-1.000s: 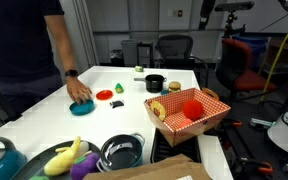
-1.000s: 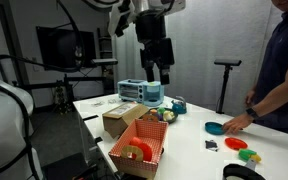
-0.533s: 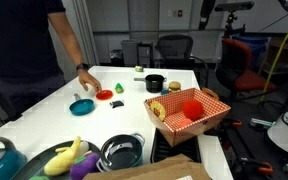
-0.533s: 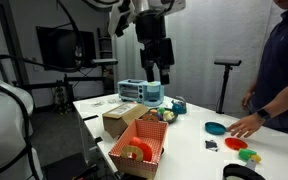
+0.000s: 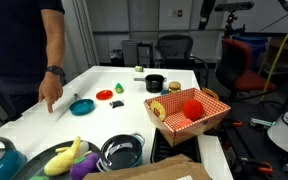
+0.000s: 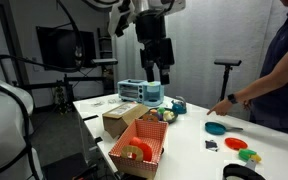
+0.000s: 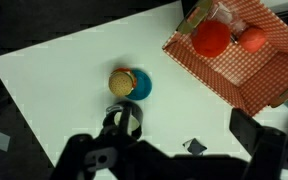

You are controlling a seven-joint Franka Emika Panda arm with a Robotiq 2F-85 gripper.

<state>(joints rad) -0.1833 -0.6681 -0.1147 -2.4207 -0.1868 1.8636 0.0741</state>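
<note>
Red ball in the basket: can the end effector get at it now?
Probably yes. The end effector hangs above the table, the basket is open-topped with nothing over the red ball, and the person's hand is far off by the teal bowl.

In an exterior view: basket (image 5: 184, 126) set on bench (image 5: 124, 118); ball (image 5: 192, 107) placed inside; pot (image 5: 155, 84) positioned behind basket; bowl (image 5: 81, 107) laid well left.

I see a teal bowl (image 5: 81, 107) and a red plate (image 5: 104, 95) on the white surface (image 5: 124, 118), a pot (image 5: 106, 150) beside yellow plush fruit (image 5: 64, 156), and an office chair (image 5: 174, 47) behind.
</note>
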